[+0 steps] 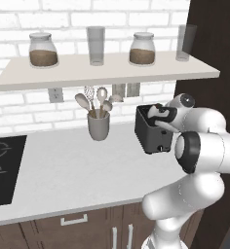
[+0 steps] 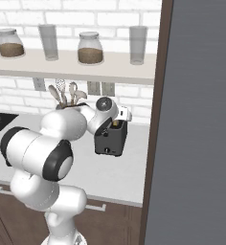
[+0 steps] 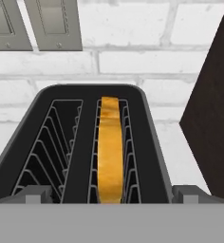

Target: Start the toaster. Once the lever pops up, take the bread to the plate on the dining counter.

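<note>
The black toaster (image 1: 152,132) stands on the pale worktop close to a dark side panel, and it also appears as the toaster (image 2: 110,139) from the other side. From the hand view I look down at a slant into the toaster (image 3: 80,142). The bread (image 3: 110,147), a yellowish-tan slice, stands on edge in its right slot; the left slot is empty. My gripper (image 3: 112,194) hovers just above the slots, open, with one fingertip on either side of the bread's slot and nothing between them. The hand (image 1: 159,115) sits over the toaster's top. The plate and the dining counter are out of view.
A grey utensil cup (image 1: 98,126) stands left of the toaster. A shelf (image 1: 107,73) with jars and glasses hangs low over the worktop. A black cooktop (image 1: 2,168) lies at the far left. A tall dark panel (image 2: 196,119) walls off the right side.
</note>
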